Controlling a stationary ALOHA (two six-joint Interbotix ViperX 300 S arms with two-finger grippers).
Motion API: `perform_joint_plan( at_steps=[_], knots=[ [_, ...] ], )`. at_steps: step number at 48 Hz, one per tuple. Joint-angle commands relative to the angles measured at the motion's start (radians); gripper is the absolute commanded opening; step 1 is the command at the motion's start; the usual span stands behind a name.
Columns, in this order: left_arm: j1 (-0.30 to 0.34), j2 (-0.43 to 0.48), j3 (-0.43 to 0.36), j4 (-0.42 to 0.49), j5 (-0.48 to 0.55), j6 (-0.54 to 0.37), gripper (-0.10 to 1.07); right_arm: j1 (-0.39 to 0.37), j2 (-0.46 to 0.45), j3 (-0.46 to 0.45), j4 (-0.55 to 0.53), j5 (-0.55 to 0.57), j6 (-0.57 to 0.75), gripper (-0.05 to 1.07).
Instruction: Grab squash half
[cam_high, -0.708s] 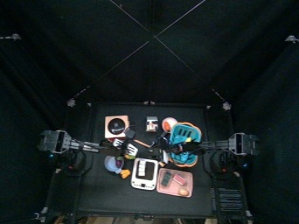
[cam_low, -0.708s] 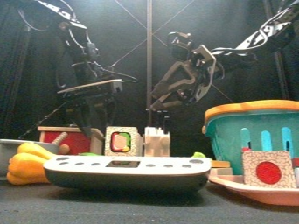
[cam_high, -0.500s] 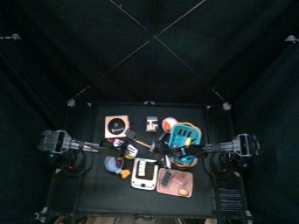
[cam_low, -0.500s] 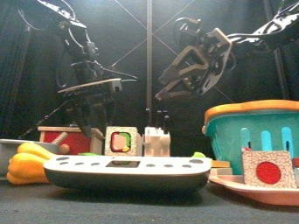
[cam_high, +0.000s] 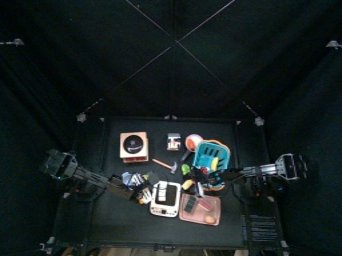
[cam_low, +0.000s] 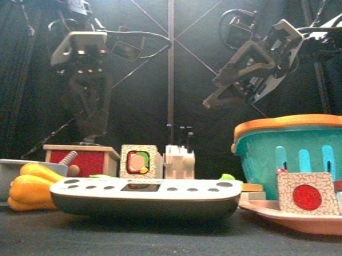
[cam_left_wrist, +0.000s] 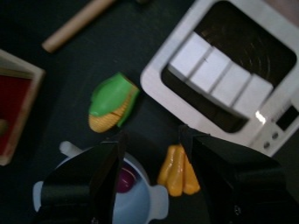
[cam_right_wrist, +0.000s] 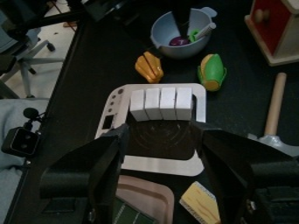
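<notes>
Squash half (cam_left_wrist: 174, 170) shows between open left claw (cam_left_wrist: 149, 150).

No readable text, label, brand or number shows on anything

The squash (cam_low: 34, 187) is a yellow-orange lumpy half lying on the worktop (cam_low: 40, 232) at the front left, nothing gripping it.

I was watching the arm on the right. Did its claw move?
Yes. In the front view the right gripper has swung up and rightward, now above the teal basket rather than the middle.
</notes>
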Motion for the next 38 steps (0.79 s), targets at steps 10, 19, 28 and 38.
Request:
perform_joint_plan(
  at_steps=[10,19,28,38],
  knots=[
    [-0.032,0.092,-0.074,-0.146,0.015,0.101,0.88,0.002,-0.048,0.015,0.005,-0.003,-0.002,0.91],
    [-0.037,0.130,-0.100,-0.202,0.061,0.164,0.88,0.002,-0.051,0.015,0.006,-0.003,-0.003,0.91],
    [-0.037,0.160,-0.127,-0.176,0.158,0.163,0.88,0.002,-0.051,0.015,0.006,-0.003,-0.005,0.91],
    [-0.035,0.192,-0.140,-0.170,0.163,0.167,0.88,0.002,-0.052,0.014,0.006,-0.003,-0.006,0.91]
  ],
)
